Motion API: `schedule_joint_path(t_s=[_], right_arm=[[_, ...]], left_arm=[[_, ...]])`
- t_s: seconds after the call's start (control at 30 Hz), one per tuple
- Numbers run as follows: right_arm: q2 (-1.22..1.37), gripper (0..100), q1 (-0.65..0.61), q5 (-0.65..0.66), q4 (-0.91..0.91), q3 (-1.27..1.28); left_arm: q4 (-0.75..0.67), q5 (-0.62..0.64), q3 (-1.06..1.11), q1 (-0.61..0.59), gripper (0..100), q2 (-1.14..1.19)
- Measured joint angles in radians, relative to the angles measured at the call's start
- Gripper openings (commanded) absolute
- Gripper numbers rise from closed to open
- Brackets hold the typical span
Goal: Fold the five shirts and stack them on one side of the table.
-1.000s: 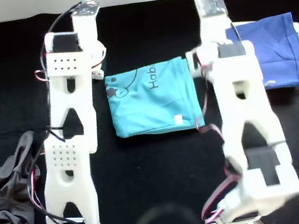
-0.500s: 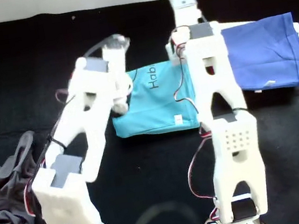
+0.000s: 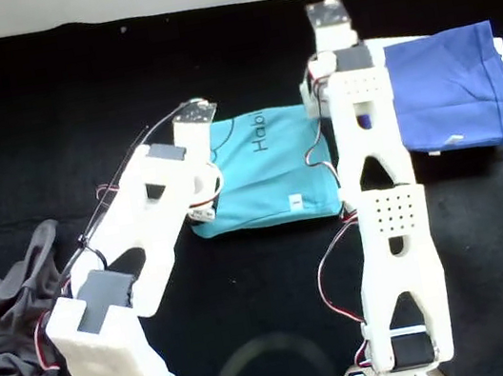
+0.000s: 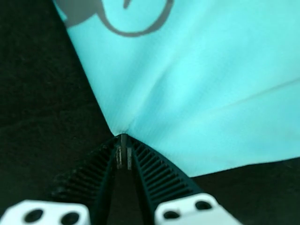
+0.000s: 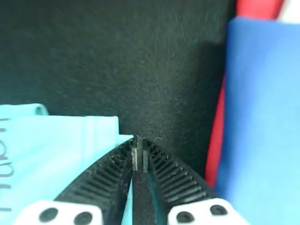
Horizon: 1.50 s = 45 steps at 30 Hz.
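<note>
A folded teal shirt [image 3: 268,171] lies mid-table on the black cloth. My left gripper [image 3: 200,210] sits at its near left corner. In the left wrist view the gripper [image 4: 123,157] is shut, pressing on the tip of the teal fabric [image 4: 211,93]. My right gripper [image 3: 314,105] is at the shirt's far right corner. Its wrist view shows the right gripper [image 5: 139,157] shut, with teal cloth [image 5: 56,140] lying at its fingers. A folded blue shirt [image 3: 452,87] tops a stack at the right.
Under the blue shirt [image 5: 267,93] a red one [image 5: 220,136] peeks out at the stack's edge. Crumpled dark grey shirts [image 3: 1,307] lie at the table's left edge. Black cloth [image 3: 278,290] covers the table between the two arm bases.
The left arm swung from the shirt's far left corner down to its near left corner. The right arm straightened and came down at the far right corner. The teal shirt has barely moved.
</note>
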Motion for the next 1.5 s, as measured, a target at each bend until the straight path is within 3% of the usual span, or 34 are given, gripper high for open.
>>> schedule_joint_path(t_s=[0.27,0.47,0.63,0.8,0.93,1.1,1.23,1.5], right_arm=[[0.003,6.9,0.000,0.000,0.236,-0.328],[0.003,25.9,-0.002,0.000,0.256,-0.281],[0.005,27.6,-0.063,0.000,0.256,-0.226],[0.003,27.6,-0.130,-0.094,0.258,-0.204],[-0.091,27.6,-0.157,-0.183,0.258,0.000],[-0.416,27.8,-0.172,-0.233,0.244,0.466],[-0.592,33.7,-0.173,-0.233,0.109,0.760],[-0.614,35.4,-0.218,-0.239,-0.064,0.918]], left_arm=[[0.077,0.000,-0.023,0.000,1,-0.117],[0.117,-0.002,-0.023,-0.060,1,-0.265],[0.135,-0.002,0.032,-0.169,1,-0.278],[0.138,-0.002,0.110,-0.285,1,-0.278],[0.138,-0.002,0.137,-0.358,1,-0.278],[0.129,-0.002,0.178,-0.402,1,-0.278],[0.037,-0.002,0.247,-0.413,1,-0.278],[-0.080,0.000,0.348,-0.413,1,-0.278]])
